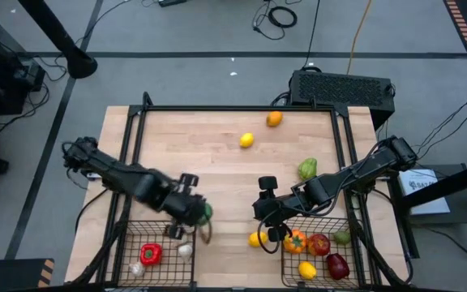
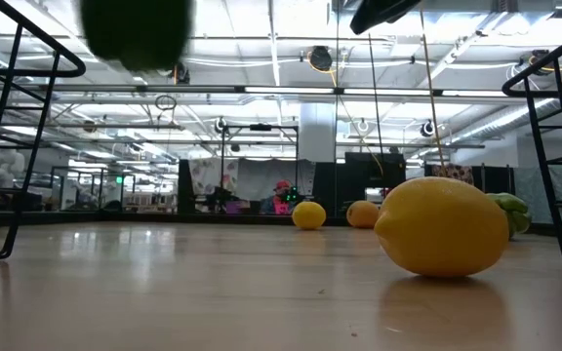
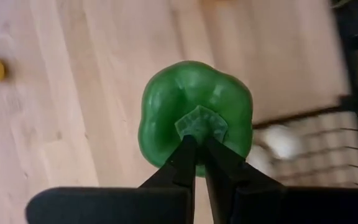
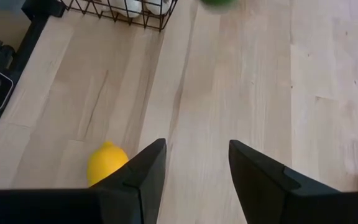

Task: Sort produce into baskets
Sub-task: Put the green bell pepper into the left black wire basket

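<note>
My left gripper [image 1: 198, 212] is shut on a green pepper [image 3: 194, 112], held in the air beside the far right corner of the left wire basket [image 1: 128, 235]. That basket holds a red pepper [image 1: 151, 254] and white garlic bulbs [image 1: 185, 250]. My right gripper [image 4: 197, 168] is open and empty above the table, next to a lemon [image 1: 256, 238] that lies just left of the right basket [image 1: 355, 251]. The right basket holds an orange tomato [image 1: 296, 241], a red apple [image 1: 319, 243], a lemon and a red pepper. My left gripper pinches the green pepper's stem [image 3: 200, 124] between its two fingertips [image 3: 185, 155], at the top of the pepper. The fingers come from above. The pepper hangs below them, lifted clear of the table, and it also shows high up in the low view [image 2: 135, 34].
On the table's far part lie a lemon [image 1: 246, 139], an orange [image 1: 274, 118] and a light green pepper [image 1: 307, 169]. The black table frame [image 1: 242, 108] runs round the wooden top. There is bare wood between the two baskets and in the table's middle.
</note>
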`<state>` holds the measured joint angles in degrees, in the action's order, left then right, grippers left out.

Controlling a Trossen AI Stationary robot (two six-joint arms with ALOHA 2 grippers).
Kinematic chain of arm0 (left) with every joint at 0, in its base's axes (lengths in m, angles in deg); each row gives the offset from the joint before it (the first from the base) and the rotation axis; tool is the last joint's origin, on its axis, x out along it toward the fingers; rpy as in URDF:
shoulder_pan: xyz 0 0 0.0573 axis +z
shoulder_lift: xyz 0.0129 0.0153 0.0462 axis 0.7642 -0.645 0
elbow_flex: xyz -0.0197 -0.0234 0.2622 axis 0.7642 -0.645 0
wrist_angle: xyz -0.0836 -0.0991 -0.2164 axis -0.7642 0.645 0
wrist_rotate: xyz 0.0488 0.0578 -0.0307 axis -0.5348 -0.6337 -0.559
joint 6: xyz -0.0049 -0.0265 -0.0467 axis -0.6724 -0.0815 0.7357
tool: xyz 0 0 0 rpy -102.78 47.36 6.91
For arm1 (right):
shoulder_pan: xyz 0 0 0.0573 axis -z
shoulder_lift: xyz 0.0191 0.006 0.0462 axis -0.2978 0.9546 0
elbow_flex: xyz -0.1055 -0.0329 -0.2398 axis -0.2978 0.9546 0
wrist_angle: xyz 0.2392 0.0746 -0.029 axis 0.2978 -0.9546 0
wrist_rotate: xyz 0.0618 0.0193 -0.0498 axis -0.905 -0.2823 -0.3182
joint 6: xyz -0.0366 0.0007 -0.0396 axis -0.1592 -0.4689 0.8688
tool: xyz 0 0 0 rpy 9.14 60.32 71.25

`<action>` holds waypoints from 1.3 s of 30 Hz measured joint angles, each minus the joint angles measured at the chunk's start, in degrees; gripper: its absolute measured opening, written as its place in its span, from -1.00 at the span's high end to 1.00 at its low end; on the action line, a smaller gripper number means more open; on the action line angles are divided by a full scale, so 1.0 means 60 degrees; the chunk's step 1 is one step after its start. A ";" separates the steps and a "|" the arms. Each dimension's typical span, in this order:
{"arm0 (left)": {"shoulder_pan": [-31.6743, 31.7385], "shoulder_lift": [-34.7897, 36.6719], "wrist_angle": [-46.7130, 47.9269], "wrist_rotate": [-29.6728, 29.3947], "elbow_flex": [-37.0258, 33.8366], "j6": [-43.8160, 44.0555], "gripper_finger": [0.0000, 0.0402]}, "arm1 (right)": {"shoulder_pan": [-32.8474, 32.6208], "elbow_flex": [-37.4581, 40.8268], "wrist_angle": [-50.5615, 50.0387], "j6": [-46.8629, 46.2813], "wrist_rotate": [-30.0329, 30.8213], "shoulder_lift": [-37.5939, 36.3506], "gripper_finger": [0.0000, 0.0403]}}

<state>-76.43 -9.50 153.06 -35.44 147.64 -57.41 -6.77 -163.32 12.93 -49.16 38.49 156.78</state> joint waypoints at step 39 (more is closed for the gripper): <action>-0.4157 0.0032 -0.4080 0.0796 -0.3298 0.6075 0.84 | -0.0026 0.0000 -0.0020 -0.0362 -0.0004 0.0004 0.17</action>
<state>-101.37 -9.31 128.58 -30.66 127.86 -20.97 -6.93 -163.32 12.81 -51.33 38.46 156.80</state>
